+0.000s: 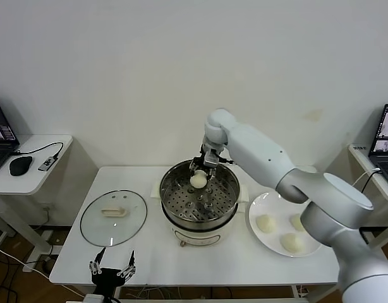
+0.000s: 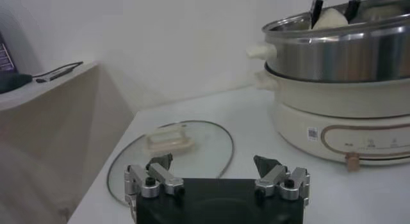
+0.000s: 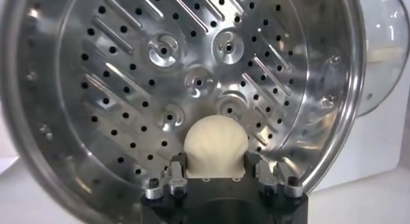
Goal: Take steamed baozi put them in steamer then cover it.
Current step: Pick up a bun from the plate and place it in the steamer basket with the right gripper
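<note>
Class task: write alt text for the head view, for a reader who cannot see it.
The right end effector holds a steamed baozi over the perforated tray of the steel steamer at the middle of a white table. Three more baozi sit on a white plate to its right; a glass lid lies to its left, near the open, idle left end effector.

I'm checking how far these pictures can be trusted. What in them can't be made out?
- Underside of the held bun: hidden by the right tool in the right wrist view.
- Whether the bun touches the steamer tray: unclear in every view.
- Laptop: cut off by the head view's edge.
- Printing on the steamer's base: too small, left wrist view.
</note>
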`<state>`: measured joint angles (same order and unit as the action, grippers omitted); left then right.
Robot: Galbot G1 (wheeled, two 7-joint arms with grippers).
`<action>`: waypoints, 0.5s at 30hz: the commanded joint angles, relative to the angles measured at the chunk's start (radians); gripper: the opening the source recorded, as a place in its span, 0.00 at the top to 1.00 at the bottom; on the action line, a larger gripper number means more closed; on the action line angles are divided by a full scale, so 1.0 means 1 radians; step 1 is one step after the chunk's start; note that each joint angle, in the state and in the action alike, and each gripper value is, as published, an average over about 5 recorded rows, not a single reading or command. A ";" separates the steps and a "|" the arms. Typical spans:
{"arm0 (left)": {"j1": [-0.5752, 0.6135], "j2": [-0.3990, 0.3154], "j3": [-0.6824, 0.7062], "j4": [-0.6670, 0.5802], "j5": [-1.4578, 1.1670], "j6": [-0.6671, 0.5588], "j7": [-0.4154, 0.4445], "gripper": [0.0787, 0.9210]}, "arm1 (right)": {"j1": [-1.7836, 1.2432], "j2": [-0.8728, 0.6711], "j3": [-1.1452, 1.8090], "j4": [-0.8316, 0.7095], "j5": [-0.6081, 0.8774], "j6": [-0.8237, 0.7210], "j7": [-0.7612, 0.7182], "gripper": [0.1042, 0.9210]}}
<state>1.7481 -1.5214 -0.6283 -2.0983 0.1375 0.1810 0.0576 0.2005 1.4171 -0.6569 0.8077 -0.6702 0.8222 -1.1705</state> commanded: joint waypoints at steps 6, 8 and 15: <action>-0.004 0.000 0.001 0.006 0.000 -0.001 0.000 0.12 | -0.026 0.022 0.018 -0.040 -0.086 0.005 0.064 0.39; -0.004 -0.001 0.001 0.007 0.000 -0.001 0.000 0.12 | -0.027 0.021 0.018 -0.038 -0.081 0.004 0.061 0.33; -0.005 -0.001 0.001 0.010 0.001 0.000 0.003 0.12 | 0.000 -0.011 0.026 0.015 0.054 -0.112 -0.061 0.13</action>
<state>1.7442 -1.5231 -0.6276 -2.0888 0.1381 0.1806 0.0606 0.1924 1.4145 -0.6418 0.8021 -0.6886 0.7860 -1.1612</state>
